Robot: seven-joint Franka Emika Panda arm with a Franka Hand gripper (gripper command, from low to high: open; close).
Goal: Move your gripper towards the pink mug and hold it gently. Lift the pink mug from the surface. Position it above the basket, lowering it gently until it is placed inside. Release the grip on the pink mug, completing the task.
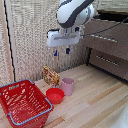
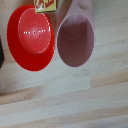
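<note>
We see the pink mug [image 1: 68, 86] upright, mouth up, touching the red bowl [image 1: 55, 95], near the basket [image 1: 24, 104]. Our gripper [image 1: 61, 51] hangs above, fingers spread, empty. The box's [image 1: 50, 76] print is unreadable.

A pale wooden plank surface [image 1: 95, 95] spreads across the scene. Behind it hangs a beige woven blind [image 1: 32, 35]. On the exterior view's right stands a dark brown drawer cabinet [image 1: 107, 45] with long handles.
</note>
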